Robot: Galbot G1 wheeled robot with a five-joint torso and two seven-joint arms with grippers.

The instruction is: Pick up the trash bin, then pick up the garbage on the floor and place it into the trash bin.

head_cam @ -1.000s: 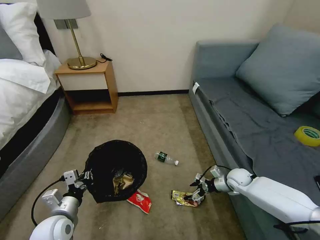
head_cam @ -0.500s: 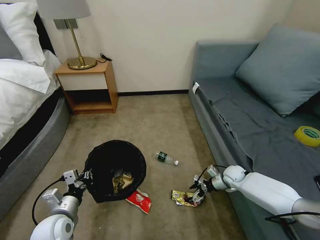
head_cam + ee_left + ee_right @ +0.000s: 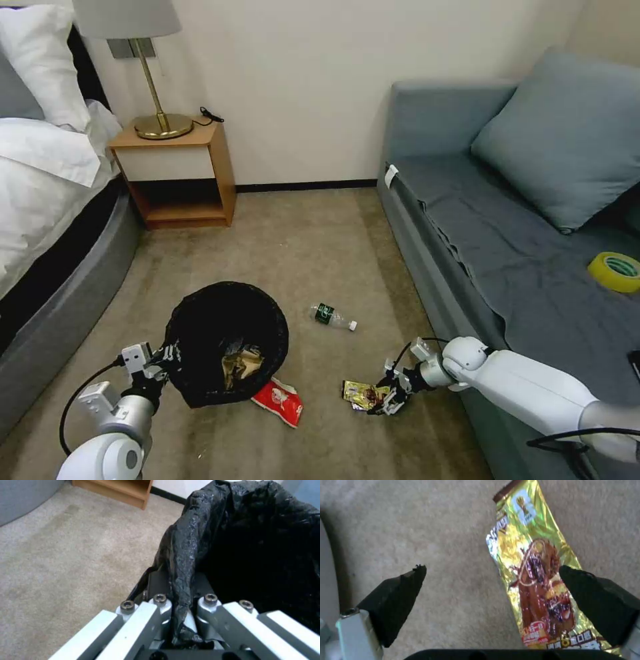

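The trash bin (image 3: 227,340), lined with a crinkly black bag, tilts above the carpet with crumpled brown paper (image 3: 241,365) inside. My left gripper (image 3: 163,360) is shut on the bin's rim (image 3: 181,562), bag plastic pinched between its fingers. A red snack packet (image 3: 280,401) lies by the bin's base. The gold-brown wrapper (image 3: 363,395) lies flat on the carpet; my right gripper (image 3: 387,399) hovers open at its right end, one fingertip (image 3: 586,590) over the wrapper (image 3: 533,570) and the other over bare carpet. A small clear bottle (image 3: 332,317) with a green label lies farther back.
A grey sofa (image 3: 507,267) runs along the right with a yellow tape roll (image 3: 615,271) on it. A bed (image 3: 47,200) is at the left, with a wooden nightstand (image 3: 177,173) and a lamp (image 3: 150,73) by the wall. Open carpet lies between them.
My right gripper has slid a little left and lower along the gold-brown wrapper. The bin and left gripper have shifted slightly left and down.
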